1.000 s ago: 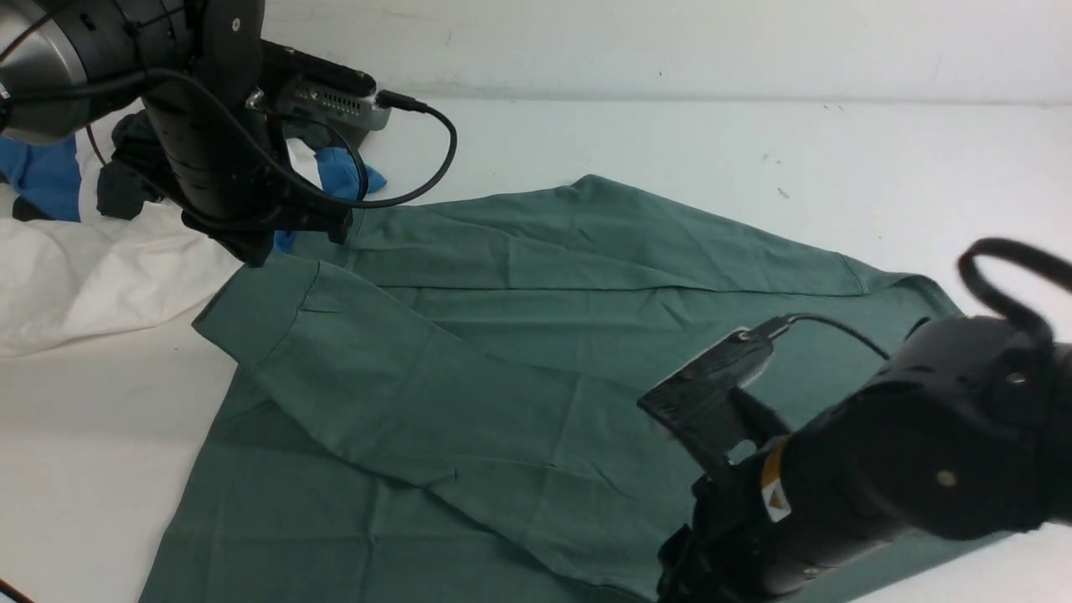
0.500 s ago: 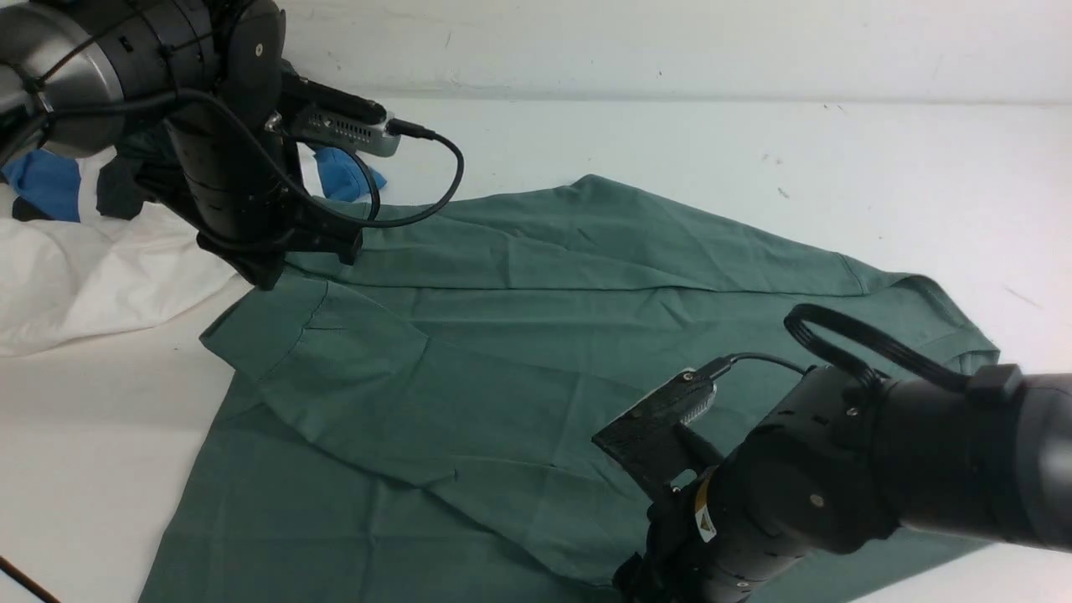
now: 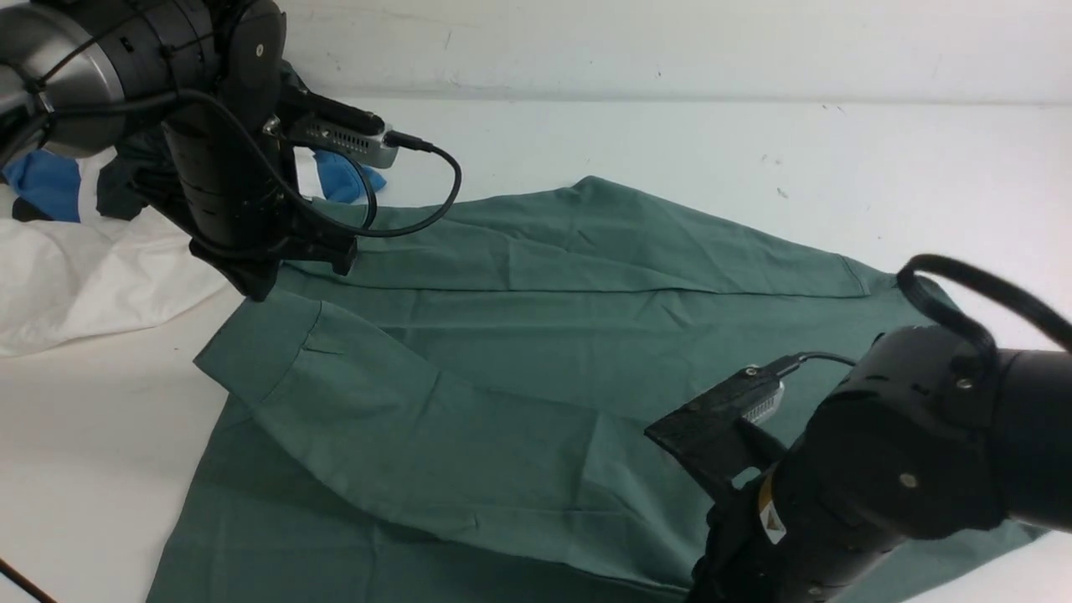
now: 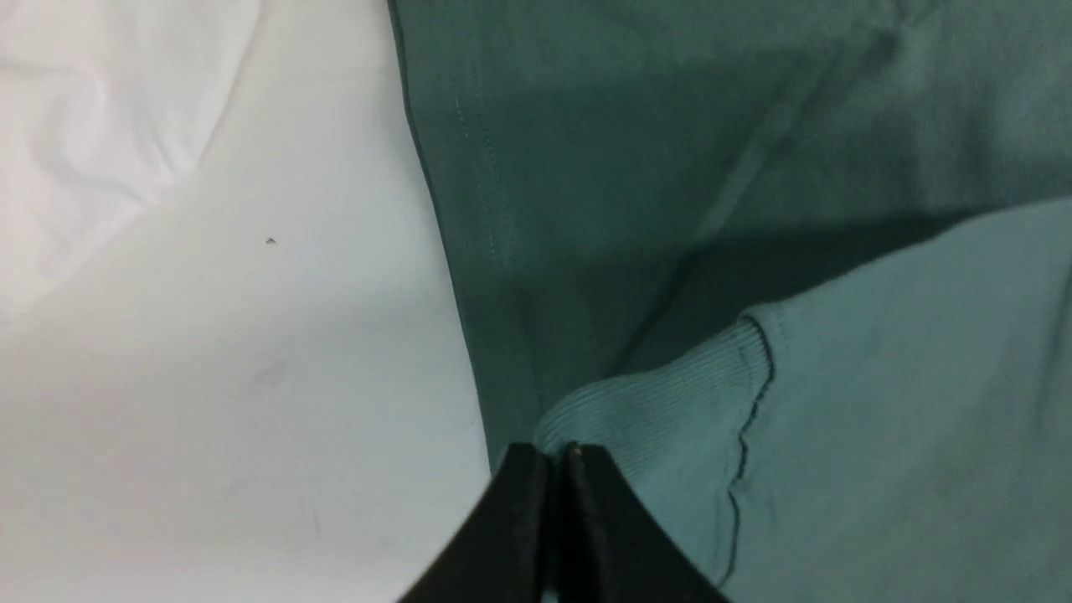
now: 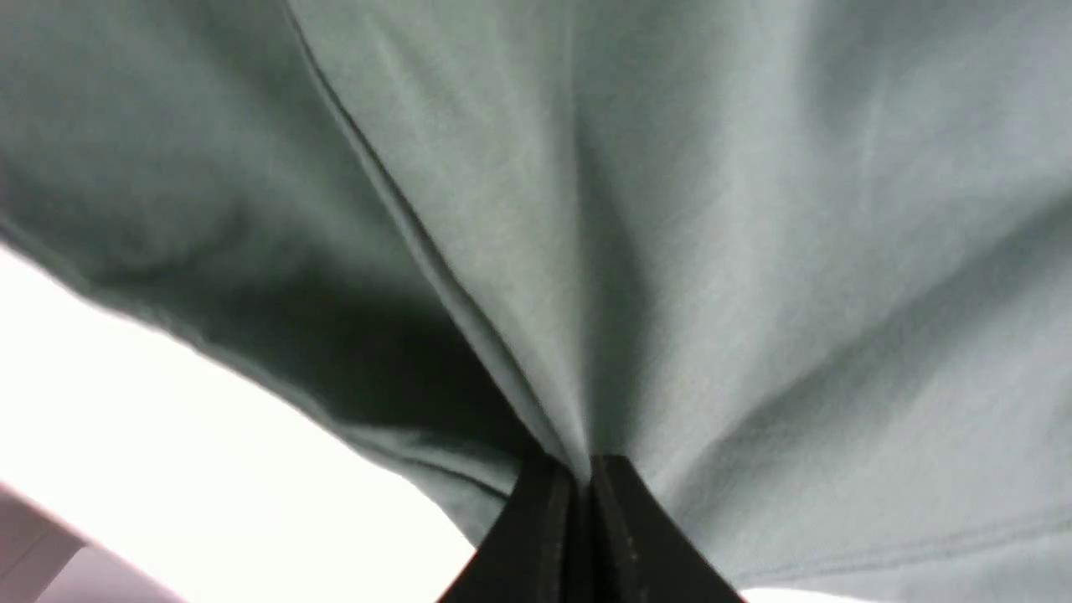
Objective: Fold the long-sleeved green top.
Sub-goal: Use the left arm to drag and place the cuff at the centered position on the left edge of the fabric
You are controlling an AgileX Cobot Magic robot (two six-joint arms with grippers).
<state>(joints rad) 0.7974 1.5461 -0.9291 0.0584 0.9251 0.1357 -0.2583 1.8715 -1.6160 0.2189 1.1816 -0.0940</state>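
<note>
Working on the green long-sleeved top (image 3: 536, 276), spread almost flat over the middle of the white tabletop (image 3: 754, 142), with one sleeve (image 3: 394, 419) laid slantwise across the body.

Gripping this sleeve at its ribbed cuff (image 4: 662, 419) with the left pincer (image 4: 559, 456), jaws pressed together on the cuff's corner, just above the side border of the top and beside bare tabletop. Probably taken there in order to steer the sleeve end and set it straight inside the outline of the body.

Gripping with the right pincer (image 5: 582, 469) a pinch of the same cloth, jaws tight together, creases fanning into them (in the front view hidden under the arm's own wrist, at the near right part of the top). Judged to be close to an edge, because of the bright tabletop showing under the raised cloth. Most likely held so as to anchor or lift that side during the placing of the sleeve.

Heaped beyond the left arm: a white garment (image 3: 84, 268), a blue garment (image 3: 343, 176) and a dark garment (image 3: 117, 188). Cannot tell whether touching the top, being hidden by the arm. Better not caught along with the cuff.

Judged as an early step: sleeve across, body not yet doubled.
</note>
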